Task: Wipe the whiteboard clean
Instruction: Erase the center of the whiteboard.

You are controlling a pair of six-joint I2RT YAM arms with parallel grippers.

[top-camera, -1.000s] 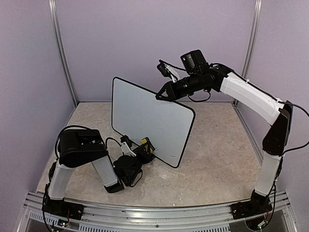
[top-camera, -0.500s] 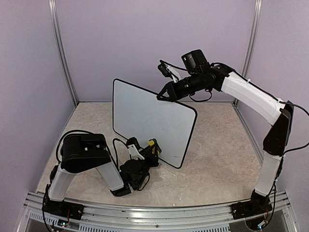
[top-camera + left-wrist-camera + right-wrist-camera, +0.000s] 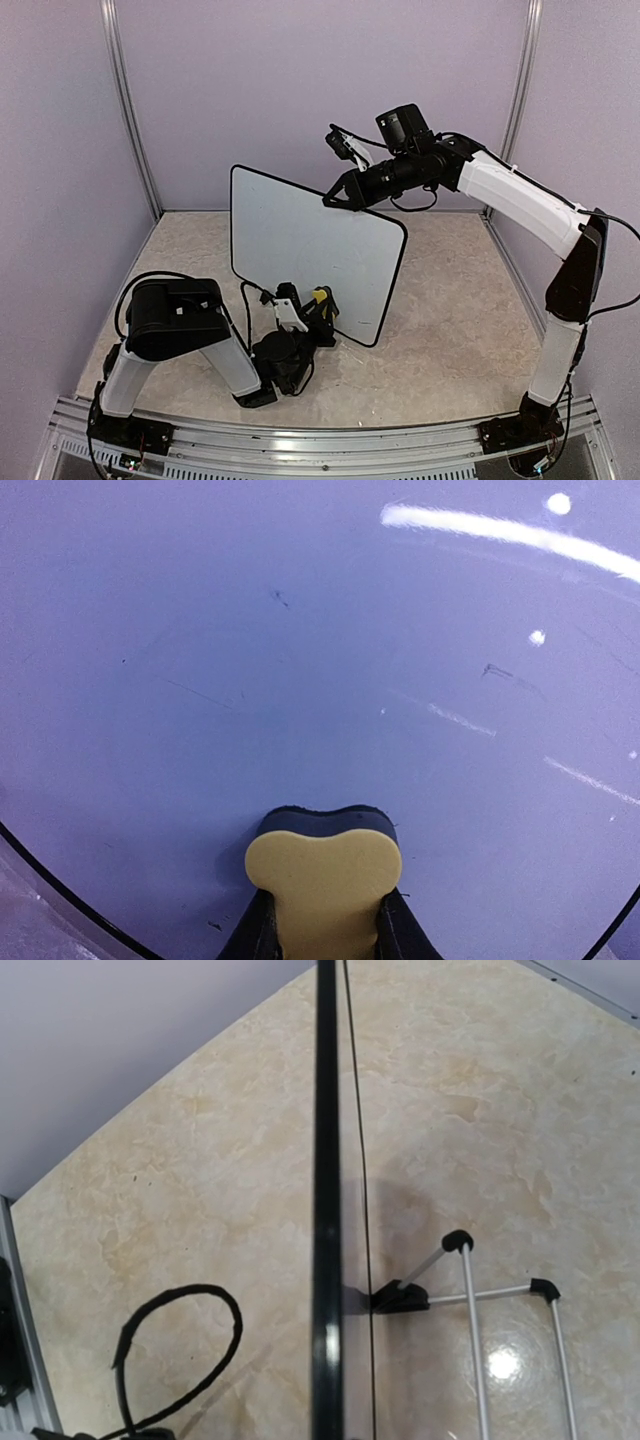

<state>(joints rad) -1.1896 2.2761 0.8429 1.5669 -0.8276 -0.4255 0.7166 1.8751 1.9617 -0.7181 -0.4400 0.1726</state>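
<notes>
The whiteboard (image 3: 300,240) stands upright near the middle of the table, its face towards the arms. My right gripper (image 3: 333,198) is shut on its top edge; the right wrist view looks straight down the black frame (image 3: 326,1160). Low at the board's bottom edge, my left gripper (image 3: 318,306) is shut on a yellow eraser (image 3: 319,296). In the left wrist view the eraser (image 3: 323,875) has its dark felt pressed against the board (image 3: 300,660), between my gripper's (image 3: 323,925) black fingers (image 3: 255,938). Only faint thin marks show on the face.
A wire stand with black feet (image 3: 402,1298) props the board from behind. A black cable (image 3: 200,1305) loops off my left arm, above the marble-patterned tabletop (image 3: 450,330). Purple walls and metal posts (image 3: 130,110) enclose the table, and a metal rail (image 3: 300,440) runs along the front.
My left gripper has slid to the right along the board's lower part with the eraser. The board has shifted slightly; the right gripper keeps its hold on the top edge.
</notes>
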